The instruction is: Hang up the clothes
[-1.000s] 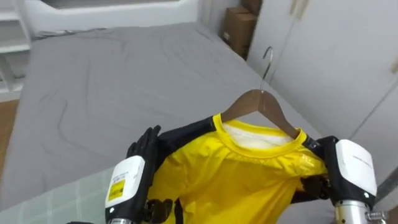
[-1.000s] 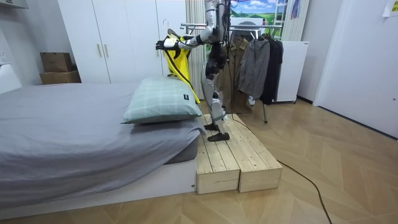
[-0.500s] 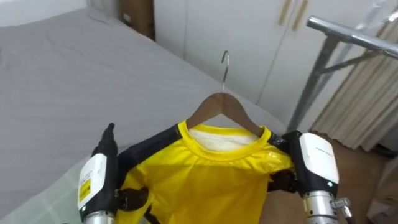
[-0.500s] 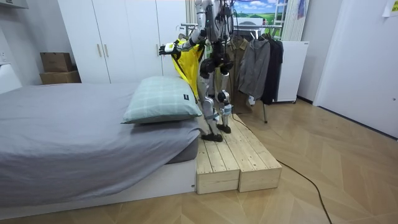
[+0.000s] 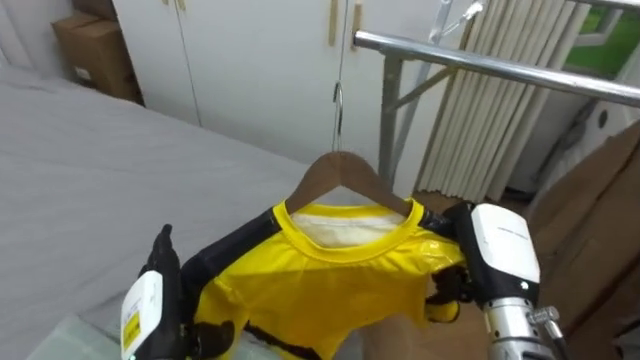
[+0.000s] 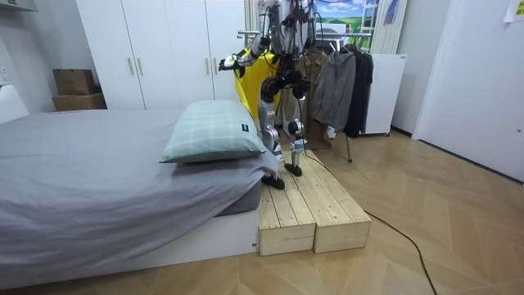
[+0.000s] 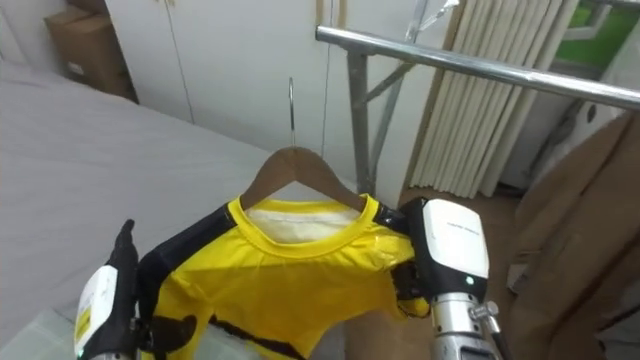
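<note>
Mid-task: yellow shirt [image 5: 330, 275] on wooden hanger [image 5: 335, 170] sits between my left robot hand [image 5: 145, 300] (grip unreadable) and right robot hand [image 5: 500, 245] clasping its shoulder; hook not yet on rail [image 5: 480, 62], far right.

Bright, even light fills the room, and the white wardrobe doors [image 6: 155, 53] glow without glare. The metal clothes rail [image 5: 500, 68] carries a pale highlight (strongest along its top edge). The yellow shirt [image 5: 330, 275] shows a mild sheen; shadow beneath the bed [image 6: 90, 180] edge is soft.
</note>
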Available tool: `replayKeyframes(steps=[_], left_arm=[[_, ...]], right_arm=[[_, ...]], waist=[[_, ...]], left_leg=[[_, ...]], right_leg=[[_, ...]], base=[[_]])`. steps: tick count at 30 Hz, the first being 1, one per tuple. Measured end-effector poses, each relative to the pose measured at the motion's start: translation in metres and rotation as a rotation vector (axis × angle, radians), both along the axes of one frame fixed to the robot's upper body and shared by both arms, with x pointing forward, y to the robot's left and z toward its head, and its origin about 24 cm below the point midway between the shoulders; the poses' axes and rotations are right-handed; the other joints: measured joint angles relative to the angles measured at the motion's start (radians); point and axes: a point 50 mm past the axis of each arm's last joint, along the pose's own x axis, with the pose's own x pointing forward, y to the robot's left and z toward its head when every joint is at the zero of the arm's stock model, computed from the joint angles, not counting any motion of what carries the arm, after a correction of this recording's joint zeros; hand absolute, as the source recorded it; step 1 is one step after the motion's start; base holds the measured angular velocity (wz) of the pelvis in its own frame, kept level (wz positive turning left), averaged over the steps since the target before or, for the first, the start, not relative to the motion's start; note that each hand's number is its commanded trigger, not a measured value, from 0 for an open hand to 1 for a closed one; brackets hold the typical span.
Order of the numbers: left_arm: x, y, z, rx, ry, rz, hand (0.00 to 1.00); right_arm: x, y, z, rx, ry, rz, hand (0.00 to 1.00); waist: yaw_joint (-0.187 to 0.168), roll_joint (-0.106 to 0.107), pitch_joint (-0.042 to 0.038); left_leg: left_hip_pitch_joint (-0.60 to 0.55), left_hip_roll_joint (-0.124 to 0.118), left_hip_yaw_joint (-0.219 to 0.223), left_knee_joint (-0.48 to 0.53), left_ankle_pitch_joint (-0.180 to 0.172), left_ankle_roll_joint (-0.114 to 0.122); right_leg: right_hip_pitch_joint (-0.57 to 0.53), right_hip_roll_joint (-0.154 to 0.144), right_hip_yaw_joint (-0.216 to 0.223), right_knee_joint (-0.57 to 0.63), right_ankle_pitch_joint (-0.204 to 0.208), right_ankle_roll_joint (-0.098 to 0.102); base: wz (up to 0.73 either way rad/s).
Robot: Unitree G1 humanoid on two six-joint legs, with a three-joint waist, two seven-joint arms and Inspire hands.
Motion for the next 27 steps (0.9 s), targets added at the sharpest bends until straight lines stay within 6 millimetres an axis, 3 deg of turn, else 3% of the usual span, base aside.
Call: replayKeyframes(steps=[7,8,12,20,27], left_arm=[[0.002,-0.001,0.002,0.000,-0.011,-0.001,0.00],[0.002,-0.001,0.003,-0.001,-0.012,-0.001,0.00],[0.002,0.000,0.002,-0.002,-0.012,0.001,0.00],[0.001,0.001,-0.001,-0.063,0.011,0.010,0.00],[0.000,0.002,-0.001,-0.109,0.012,0.033,0.00]], right_arm=[[0.001,0.000,0.003,-0.013,-0.005,0.011,1.00],[0.001,0.000,0.004,-0.021,-0.008,0.013,1.00],[0.001,0.000,0.006,-0.028,-0.018,0.018,1.00],[-0.002,-0.001,0.003,-0.034,-0.006,0.017,1.00],[-0.003,-0.003,0.023,-0.070,-0.094,0.032,1.00]], waist=[[-0.017,-0.002,-0.0029],[-0.017,-0.002,-0.0029],[-0.011,-0.003,-0.0027],[-0.013,-0.021,0.0011],[-0.016,-0.029,-0.0013]], left_leg=[[0.010,0.007,0.000,-0.042,0.027,-0.018],[0.011,0.007,-0.016,-0.045,0.027,-0.018],[0.021,0.004,-0.036,-0.049,0.028,-0.019],[0.039,-0.002,-0.052,-0.067,0.027,-0.019],[0.028,0.000,-0.052,-0.071,0.027,-0.019]], right_leg=[[-0.016,0.017,0.005,0.008,-0.006,-0.021],[-0.018,0.019,0.010,0.009,-0.006,-0.022],[-0.022,0.030,0.038,0.014,-0.006,-0.023],[-0.016,0.031,0.043,0.006,-0.007,-0.022],[-0.026,0.035,0.046,0.011,-0.004,-0.025]], base=[[-0.03],[-0.14],[-0.19],[-0.04],[0.00]])
